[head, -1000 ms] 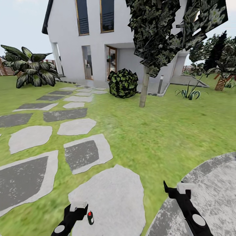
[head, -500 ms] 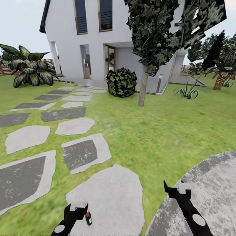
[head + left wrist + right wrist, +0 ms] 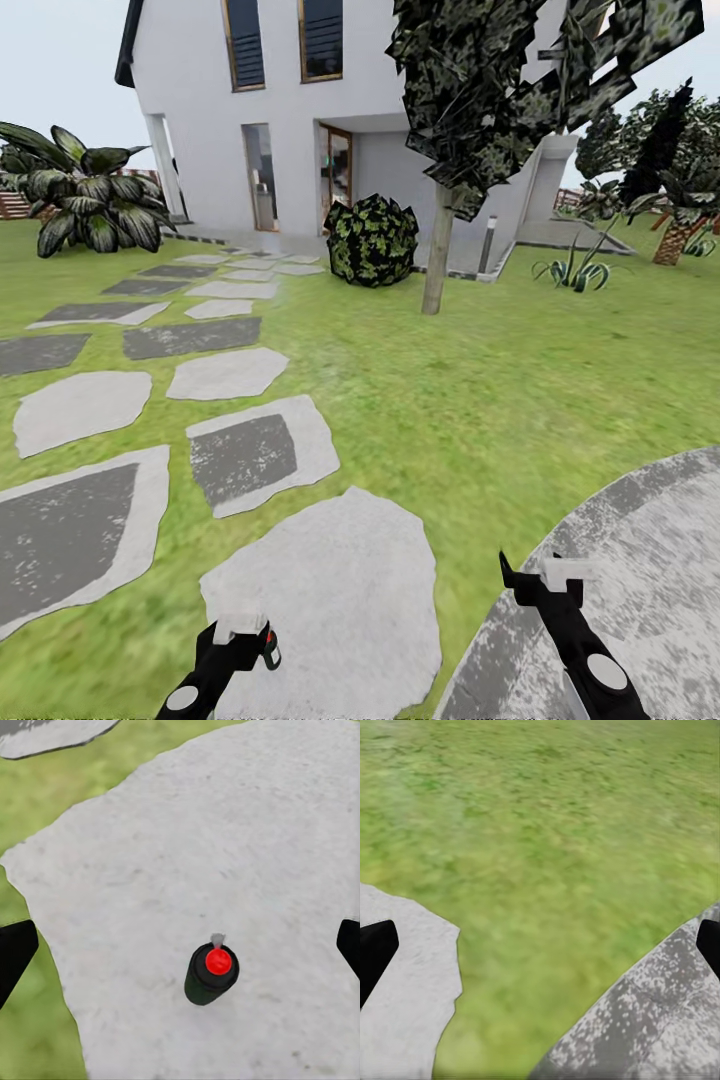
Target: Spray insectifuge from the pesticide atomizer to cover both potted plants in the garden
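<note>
Standing atomizer under open L hand

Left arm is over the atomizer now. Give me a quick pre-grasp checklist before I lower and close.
1. Pesticide atomizer upright on the pale stepping stone: ok, red top faces the wrist camera.
2. Left gripper open: ok, fingertips sit wide at both edges of the wrist view.
3. Atomizer between the fingers: ok, though slightly off centre.
4. Contact with atomizer: not yet, the fingers stand apart from it.
5. Right gripper free: ok, open and holding nothing, over the grass beside the round patio.
6. Potted plants located: cannot tell from these views.
</note>
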Robot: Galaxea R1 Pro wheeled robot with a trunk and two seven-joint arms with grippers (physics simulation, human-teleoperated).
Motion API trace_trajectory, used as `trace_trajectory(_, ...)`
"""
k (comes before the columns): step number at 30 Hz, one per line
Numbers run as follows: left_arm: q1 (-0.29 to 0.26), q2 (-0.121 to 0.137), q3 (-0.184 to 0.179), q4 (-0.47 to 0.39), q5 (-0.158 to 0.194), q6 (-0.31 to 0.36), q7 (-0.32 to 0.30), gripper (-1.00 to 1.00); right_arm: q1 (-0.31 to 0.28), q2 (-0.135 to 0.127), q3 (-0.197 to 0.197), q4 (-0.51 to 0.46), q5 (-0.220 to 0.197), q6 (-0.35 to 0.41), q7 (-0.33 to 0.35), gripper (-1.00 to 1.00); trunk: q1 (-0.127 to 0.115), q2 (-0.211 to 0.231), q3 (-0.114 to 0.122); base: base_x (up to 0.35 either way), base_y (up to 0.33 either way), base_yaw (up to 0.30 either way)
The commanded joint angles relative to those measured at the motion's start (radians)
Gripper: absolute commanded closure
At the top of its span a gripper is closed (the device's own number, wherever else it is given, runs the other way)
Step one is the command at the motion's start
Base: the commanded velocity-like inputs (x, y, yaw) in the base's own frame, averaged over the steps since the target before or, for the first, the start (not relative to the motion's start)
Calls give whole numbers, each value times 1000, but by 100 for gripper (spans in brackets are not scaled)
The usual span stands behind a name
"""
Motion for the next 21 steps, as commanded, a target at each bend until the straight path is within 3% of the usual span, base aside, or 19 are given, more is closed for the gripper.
trace_trajectory(1,-1,0,-1,1,-1,-3,-1,-100,0,0,0,0,1,-3,0,-100,4,-8,-6,0,0,0)
trace_trajectory(8,-1,0,-3,1,-2,-5,-2,-100,0,0,0,1,1,-3,0,-100,15,-29,-26,0,0,0)
trace_trajectory(10,-2,1,-33,1,-7,-8,0,-100,0,0,0,1,1,-3,0,-100,15,-29,-29,0,-4,0)
trace_trajectory(12,-2,1,-36,1,-7,-9,0,-100,0,0,1,1,0,-4,0,-100,15,-29,-30,0,-70,0)
trace_trajectory(21,-2,1,-39,1,-6,-8,1,-100,0,0,2,1,0,-4,0,-100,15,-29,-30,0,-228,0)
